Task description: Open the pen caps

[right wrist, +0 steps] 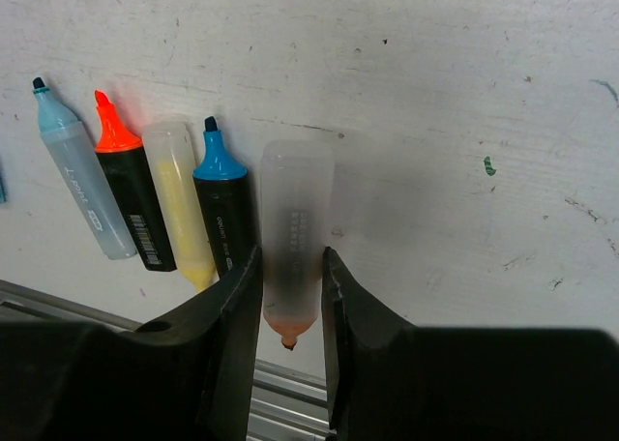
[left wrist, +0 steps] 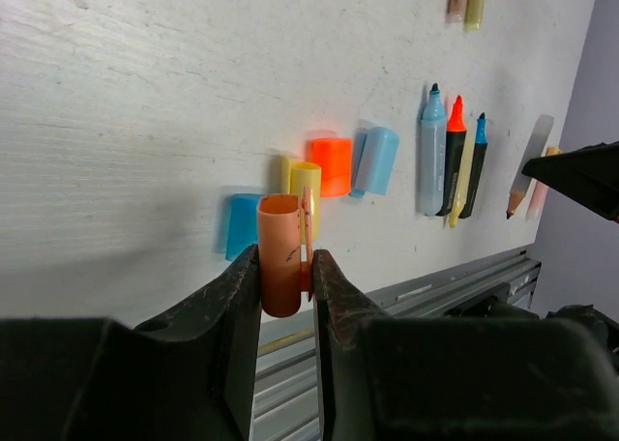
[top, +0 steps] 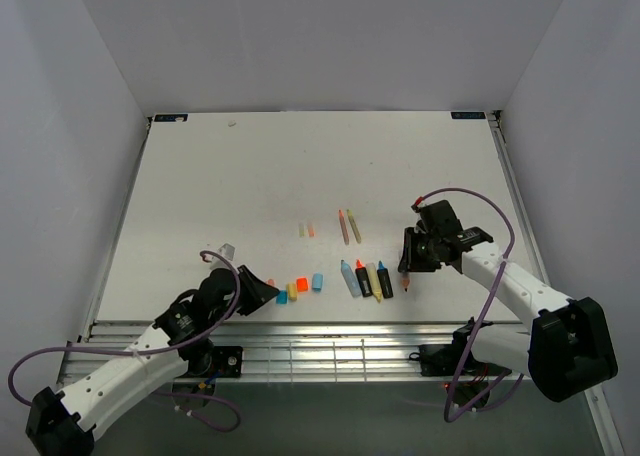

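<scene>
1. Top view: the left gripper [top: 262,288] sits at the left end of the row of loose caps [top: 302,285], clenched on a pink cap [top: 270,283]. The right gripper [top: 408,266] is at the right end of the marker barrels [top: 362,279], grasping a pale barrel [top: 405,281] whose tip points toward the near edge. The grippers are well apart, so this cap is off its barrel. Two tiny pale caps [top: 306,230] and two thin pens [top: 348,226] lie farther up the table [top: 250,176].
2. Left wrist view: the jaws pinch the pink cap across its width. Its long axis runs along the fingers, with the open mouth at the far end, turned up towards the camera. The teal, yellow, orange and light blue caps lie just beyond it, teal nearest. If the cap is to join them, the spot lies straight ahead, and the left arm is much the nearer one.
3. Right wrist view: the jaws are closed across the pale barrel near its pinkish tip. It lies parallel to the four barrels on its left, just beside the blue-tipped one, but tip reversed. Whether it touches the table I cannot tell.
</scene>
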`<state>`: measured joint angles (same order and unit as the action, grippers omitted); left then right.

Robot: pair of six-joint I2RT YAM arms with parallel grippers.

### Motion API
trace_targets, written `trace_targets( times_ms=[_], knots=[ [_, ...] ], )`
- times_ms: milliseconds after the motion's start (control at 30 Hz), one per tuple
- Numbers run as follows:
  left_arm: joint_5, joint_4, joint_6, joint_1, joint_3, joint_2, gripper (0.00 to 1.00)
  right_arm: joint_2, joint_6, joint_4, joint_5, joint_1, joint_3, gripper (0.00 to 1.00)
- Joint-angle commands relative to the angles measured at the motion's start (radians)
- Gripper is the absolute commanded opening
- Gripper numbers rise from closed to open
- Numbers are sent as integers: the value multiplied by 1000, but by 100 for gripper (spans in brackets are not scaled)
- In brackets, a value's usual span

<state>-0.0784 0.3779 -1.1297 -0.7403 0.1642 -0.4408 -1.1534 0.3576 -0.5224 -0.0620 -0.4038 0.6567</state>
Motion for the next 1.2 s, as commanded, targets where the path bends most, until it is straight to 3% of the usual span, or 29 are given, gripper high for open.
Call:
trace_targets(
  times_ms=[0,200,500,667,1033,1133,1167],
  knots=[
    [-44,39,-59,7,-6,-25,0,17,-14,27,-36,2,-6,8],
    [-52,47,-110,5,-40,-55,11,14,-14,36,-36,0,-19,8],
    [-44,42,-131,5,-80,-33,45,-11,-13,41,-36,0,-14,8],
    [-32,29,-143,7,-95,-45,59,-31,-8,70,-44,-1,-38,8],
    [-35,35,-140,5,-88,-52,73,-104,12,128,-21,-39,-65,8],
    [-40,44,-140,7,-83,-52,77,-118,14,130,-16,-52,-63,13],
    [-41,47,-140,5,-84,-52,78,-118,15,128,-15,-53,-62,20]
  ],
)
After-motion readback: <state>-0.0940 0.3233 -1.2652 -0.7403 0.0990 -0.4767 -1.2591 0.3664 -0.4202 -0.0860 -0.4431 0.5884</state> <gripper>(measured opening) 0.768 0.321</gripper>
